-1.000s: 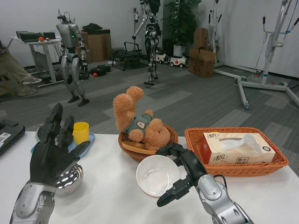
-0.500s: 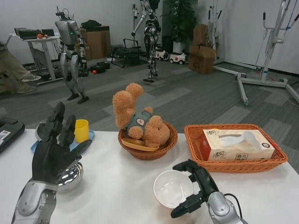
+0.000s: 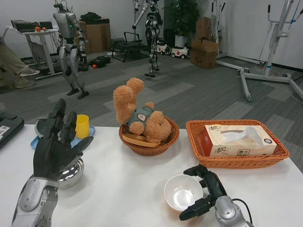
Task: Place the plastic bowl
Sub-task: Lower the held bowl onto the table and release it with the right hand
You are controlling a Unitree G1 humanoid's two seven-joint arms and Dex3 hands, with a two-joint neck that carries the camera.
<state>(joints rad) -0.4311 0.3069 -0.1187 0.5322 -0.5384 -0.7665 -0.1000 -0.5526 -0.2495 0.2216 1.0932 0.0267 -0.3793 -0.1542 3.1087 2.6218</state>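
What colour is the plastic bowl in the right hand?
White, seen in the head view: the plastic bowl.

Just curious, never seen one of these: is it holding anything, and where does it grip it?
The right hand holds the white plastic bowl by its right rim; the left hand holds nothing.

Plastic bowl [image 3: 183, 192] — nearer, lower, rightward

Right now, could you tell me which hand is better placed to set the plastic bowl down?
The right hand: it already grips the white plastic bowl low over the table. The left hand is raised, open, above the metal bowl.
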